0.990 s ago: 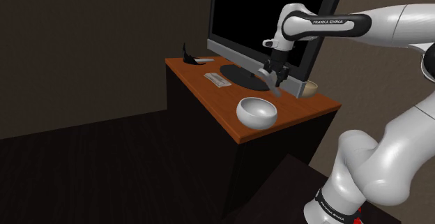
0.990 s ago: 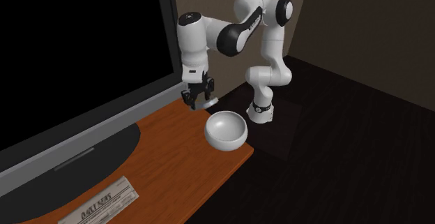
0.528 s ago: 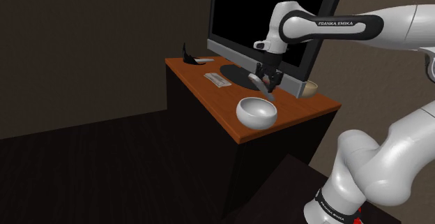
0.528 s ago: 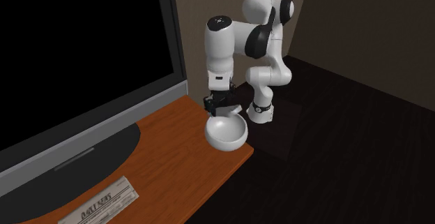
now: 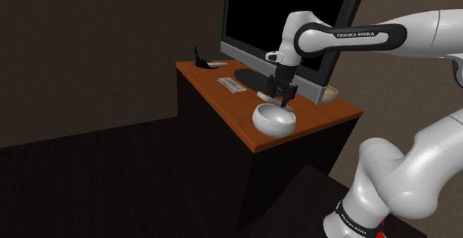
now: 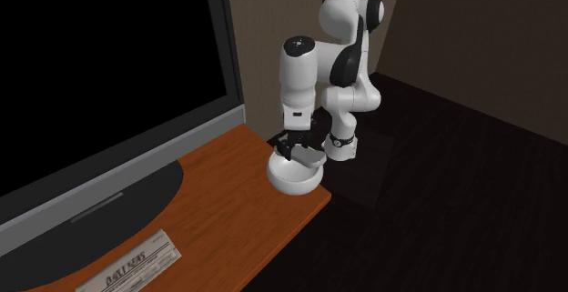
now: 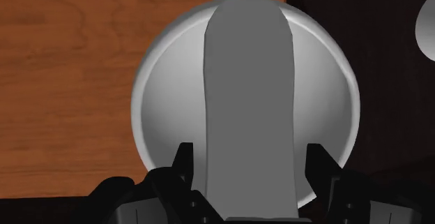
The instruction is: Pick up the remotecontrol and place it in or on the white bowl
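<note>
The grey remote control (image 7: 251, 97) lies lengthwise across the white bowl (image 7: 164, 83), its far end reaching the rim. My gripper (image 7: 251, 161) hovers just above it, and both black fingers stand a narrow gap away from the remote's long edges, so it is open. In the second exterior view the gripper (image 6: 291, 146) is right over the bowl (image 6: 289, 179) with the remote (image 6: 310, 156) resting tilted on the rim. In the shoulder view the gripper (image 5: 283, 103) sits low over the bowl (image 5: 273, 121) near the table's front edge, and the remote (image 5: 264, 96) pokes out beside it.
A large black television (image 5: 282, 14) with a dark oval foot (image 5: 248, 75) stands behind the bowl on the orange-brown wooden table (image 5: 222, 103). A flat white box (image 5: 231, 84) lies further along, a dark object (image 5: 200, 57) at the far corner, a small cup (image 5: 329, 93) near the screen.
The arm swung from beside the television over to the bowl and came down with the remote. The remote now rests across the bowl, and the fingers stand apart from it.
</note>
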You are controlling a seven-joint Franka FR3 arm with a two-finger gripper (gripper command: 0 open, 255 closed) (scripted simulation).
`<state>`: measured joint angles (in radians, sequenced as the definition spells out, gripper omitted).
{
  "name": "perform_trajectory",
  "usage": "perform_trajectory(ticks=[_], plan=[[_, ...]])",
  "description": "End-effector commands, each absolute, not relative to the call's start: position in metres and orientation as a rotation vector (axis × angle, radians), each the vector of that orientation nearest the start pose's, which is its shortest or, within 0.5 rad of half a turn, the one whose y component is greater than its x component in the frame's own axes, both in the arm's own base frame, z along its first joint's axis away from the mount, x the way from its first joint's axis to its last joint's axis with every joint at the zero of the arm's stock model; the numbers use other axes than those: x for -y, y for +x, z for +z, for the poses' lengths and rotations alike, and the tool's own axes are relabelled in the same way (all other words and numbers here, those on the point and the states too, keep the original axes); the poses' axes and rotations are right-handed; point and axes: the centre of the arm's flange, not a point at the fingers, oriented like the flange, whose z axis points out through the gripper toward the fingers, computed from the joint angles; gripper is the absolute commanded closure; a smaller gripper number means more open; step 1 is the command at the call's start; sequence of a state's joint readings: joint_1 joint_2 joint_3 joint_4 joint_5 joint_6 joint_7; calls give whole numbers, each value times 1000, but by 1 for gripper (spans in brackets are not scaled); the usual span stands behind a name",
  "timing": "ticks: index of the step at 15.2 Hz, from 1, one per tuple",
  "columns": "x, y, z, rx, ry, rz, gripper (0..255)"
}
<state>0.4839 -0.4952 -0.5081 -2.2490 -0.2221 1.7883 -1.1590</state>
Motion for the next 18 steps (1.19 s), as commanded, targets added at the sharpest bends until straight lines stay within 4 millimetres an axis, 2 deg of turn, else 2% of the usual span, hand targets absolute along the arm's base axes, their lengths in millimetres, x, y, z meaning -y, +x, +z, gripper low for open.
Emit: perform_trajectory(ticks=[1, 7, 15, 16, 18], plan=[[53, 421, 516, 1812, -2539, 4, 255], [53, 421, 483, 1812, -2539, 4, 255], [53, 421, 483, 1812, -2539, 4, 255], [54, 421, 483, 1812, -2539, 4, 0], [53, 421, 483, 1812, -2539, 4, 0]])
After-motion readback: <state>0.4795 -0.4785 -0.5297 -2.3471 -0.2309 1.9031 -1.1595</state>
